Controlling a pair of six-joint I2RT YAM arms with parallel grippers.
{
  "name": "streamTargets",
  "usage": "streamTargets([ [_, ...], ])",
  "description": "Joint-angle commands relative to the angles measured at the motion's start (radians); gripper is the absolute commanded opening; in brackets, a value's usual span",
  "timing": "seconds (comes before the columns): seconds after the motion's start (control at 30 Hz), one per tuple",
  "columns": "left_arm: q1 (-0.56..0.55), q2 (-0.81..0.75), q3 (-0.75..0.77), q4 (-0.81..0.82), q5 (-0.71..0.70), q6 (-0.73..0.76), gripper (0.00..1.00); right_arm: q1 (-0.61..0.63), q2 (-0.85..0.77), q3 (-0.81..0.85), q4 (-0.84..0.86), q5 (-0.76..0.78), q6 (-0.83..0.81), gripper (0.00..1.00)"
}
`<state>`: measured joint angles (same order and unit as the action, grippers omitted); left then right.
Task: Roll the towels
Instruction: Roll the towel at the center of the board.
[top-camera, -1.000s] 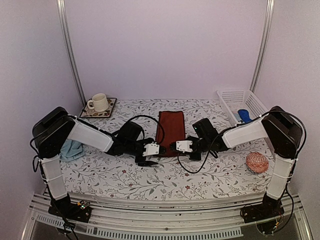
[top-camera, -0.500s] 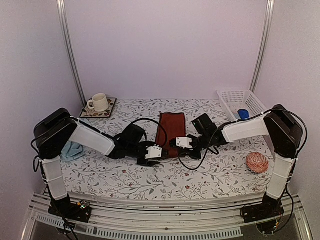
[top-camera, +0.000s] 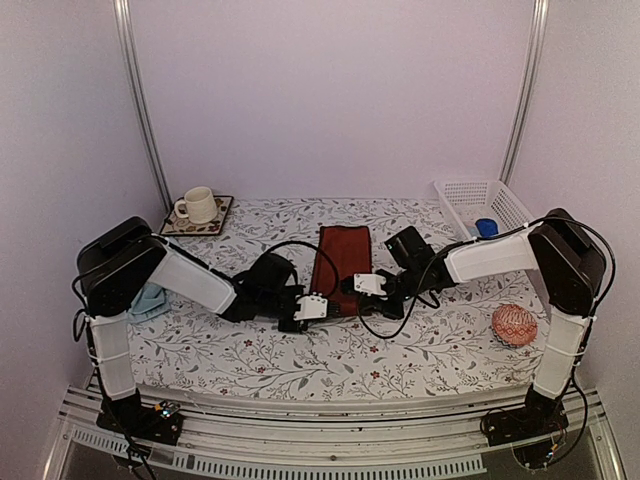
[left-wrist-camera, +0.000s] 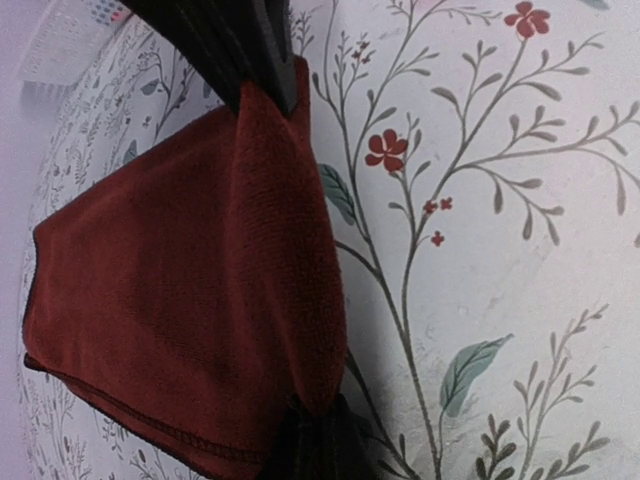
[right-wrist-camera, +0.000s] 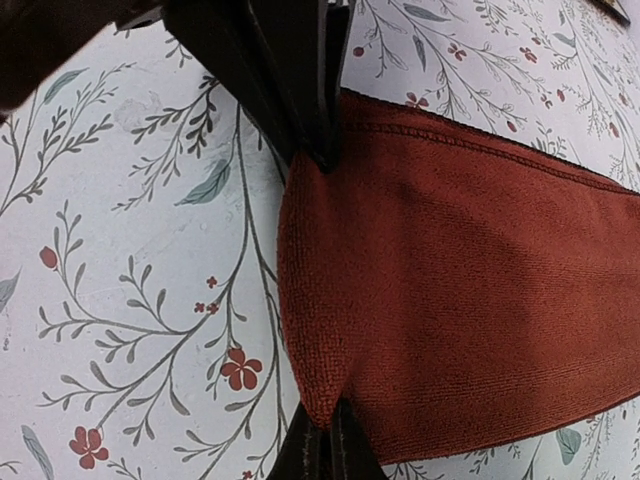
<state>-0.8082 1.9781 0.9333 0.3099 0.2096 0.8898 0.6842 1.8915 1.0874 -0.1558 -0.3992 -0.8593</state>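
So far nothing is rolled. On the counter the red towel lies flat near the middle as a long folded strip running near to far. The blue towel sits crumpled at the left edge, half hidden behind the left arm. As I judge it, the first roll is only being set up, and the second towel has not been touched, so nearly all the work is left.

Both arms reach in low to the red towel's near end. The left end effector is clamped on the near left corner. Its wrist view shows the cloth pinched and bulging between the dark fingers. The right end effector is likewise closed on the near right corner, with the hem pulled into its fingers. The next move, I think, is to turn that near edge over and carry it toward the far end, with both corners kept level so the roll stays straight.

Compared with a second ago, the left end effector has moved from a spot just short of the corner, with its jaws apart, onto the cloth and shut. The right one has edged slightly farther in, its grip unchanged. The blue towel has not moved.
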Motion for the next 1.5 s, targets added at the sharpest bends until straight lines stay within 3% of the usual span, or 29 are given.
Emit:
streamTargets([
  [0.0,-0.01,0.035,0.012,-0.081,-0.033,0.001,0.0,-0.006,-0.019,0.014,-0.005,-0.006,0.006,0.08],
  [0.17,0.001,0.017,0.068,-0.215,0.06,-0.012,0.0,-0.009,-0.051,-0.035,0.055,0.034,-0.023,0.57],
  [0.23,0.012,0.013,0.102,-0.273,0.112,-0.028,0.0,-0.009,-0.083,-0.081,0.1,0.039,-0.047,0.66],
  [0.33,0.027,0.017,0.143,-0.336,0.16,-0.046,0.0,-0.009,-0.13,-0.164,0.177,0.055,-0.082,0.73],
  [0.53,0.083,0.029,0.215,-0.414,0.272,-0.083,0.0,0.009,-0.16,-0.25,0.292,0.101,-0.12,0.75],
  [0.93,0.145,0.109,0.355,-0.536,0.408,-0.154,0.0,0.058,-0.089,-0.226,0.368,0.149,-0.099,0.73],
  [1.1,0.148,0.135,0.381,-0.543,0.406,-0.181,0.0,0.08,-0.054,-0.205,0.39,0.206,-0.079,0.68],
  [1.3,0.166,0.143,0.409,-0.542,0.421,-0.21,0.0,0.082,-0.038,-0.2,0.421,0.268,-0.055,0.54],
  [1.47,0.18,0.148,0.414,-0.536,0.437,-0.227,0.0,0.083,-0.055,-0.23,0.448,0.268,-0.053,0.55],
])
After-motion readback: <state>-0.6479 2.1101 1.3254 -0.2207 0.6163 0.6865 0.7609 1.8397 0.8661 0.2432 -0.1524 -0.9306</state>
